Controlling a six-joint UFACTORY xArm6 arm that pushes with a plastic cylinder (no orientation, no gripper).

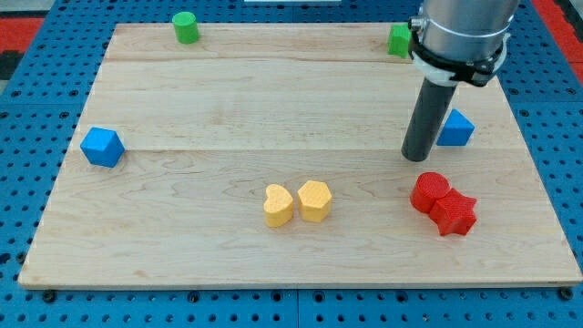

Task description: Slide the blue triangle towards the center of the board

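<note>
The blue triangle (pixel 456 128) lies on the wooden board (pixel 228 109) at the view's right, partly hidden behind my rod. My tip (pixel 417 158) rests on the board just left of and slightly below the triangle, very close to it; I cannot tell if they touch.
A blue cube (pixel 101 147) sits at the left edge. A green cylinder (pixel 186 27) is at the top left, a green block (pixel 399 40) at the top right behind the arm. A yellow heart (pixel 278 205) and a yellow hexagon (pixel 314 200) lie bottom centre. Two red blocks (pixel 443 204) lie below my tip.
</note>
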